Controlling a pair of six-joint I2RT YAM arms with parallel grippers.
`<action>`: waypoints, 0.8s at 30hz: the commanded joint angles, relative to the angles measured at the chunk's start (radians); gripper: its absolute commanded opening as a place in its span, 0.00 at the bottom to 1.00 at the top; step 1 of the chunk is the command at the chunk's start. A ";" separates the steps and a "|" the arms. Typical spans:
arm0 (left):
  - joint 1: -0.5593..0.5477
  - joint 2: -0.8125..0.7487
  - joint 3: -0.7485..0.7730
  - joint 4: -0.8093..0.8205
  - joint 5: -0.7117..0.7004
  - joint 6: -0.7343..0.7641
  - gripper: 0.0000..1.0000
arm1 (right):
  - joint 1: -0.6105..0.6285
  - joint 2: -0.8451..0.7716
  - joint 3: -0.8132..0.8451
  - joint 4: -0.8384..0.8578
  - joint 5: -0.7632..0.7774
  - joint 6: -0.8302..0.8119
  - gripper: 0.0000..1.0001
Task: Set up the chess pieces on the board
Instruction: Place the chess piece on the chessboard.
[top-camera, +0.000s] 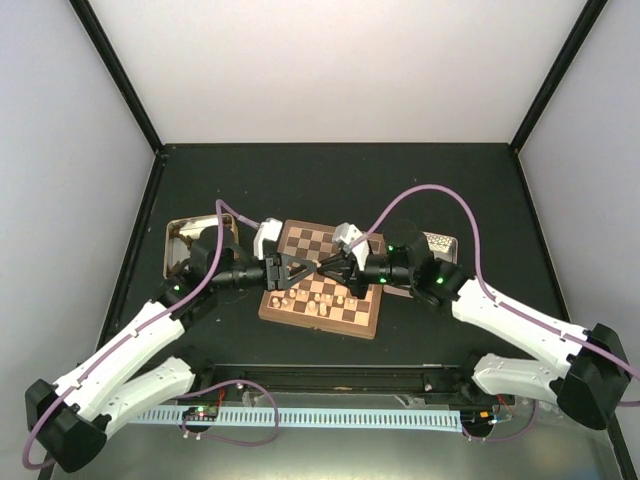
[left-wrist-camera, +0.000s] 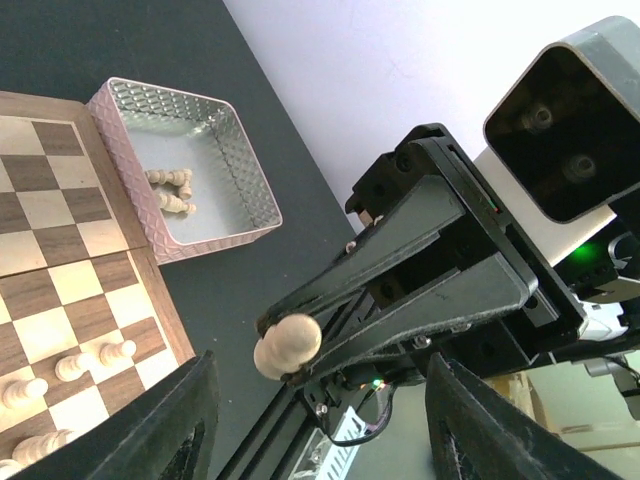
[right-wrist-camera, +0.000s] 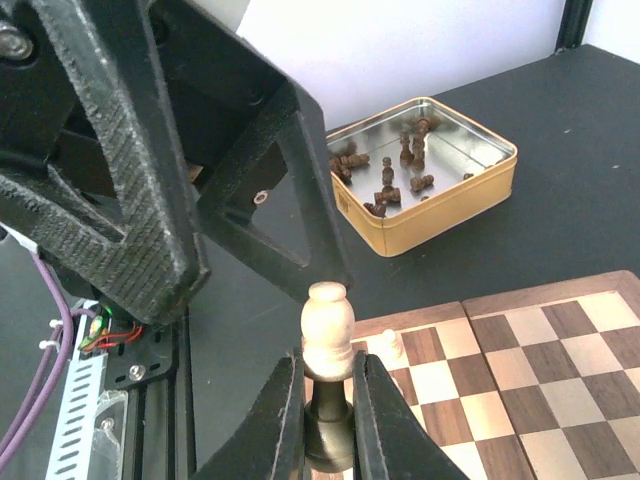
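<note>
Between spread fingers of left claw (left-wrist-camera: 320, 400): pale piece (right-wrist-camera: 328, 322), pinched by right claw (right-wrist-camera: 328, 378), above board (top-camera: 318, 322). Handover likely: centre left on head, close squarely, then right lets go.

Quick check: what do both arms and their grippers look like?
The left arm and right arm have white links, black joints and small green lights. A purple cable loops along each. The left gripper and right gripper are black, with triangular frames tapering to narrow fingers.
</note>
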 joint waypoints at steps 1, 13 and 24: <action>0.002 0.012 0.039 0.020 0.031 -0.002 0.56 | 0.021 0.019 0.033 -0.026 -0.023 -0.050 0.02; 0.003 0.053 0.035 0.007 0.048 0.007 0.32 | 0.039 0.043 0.049 -0.019 -0.023 -0.055 0.01; 0.002 0.080 0.027 -0.011 0.064 0.033 0.18 | 0.039 0.049 0.047 0.010 -0.031 -0.047 0.01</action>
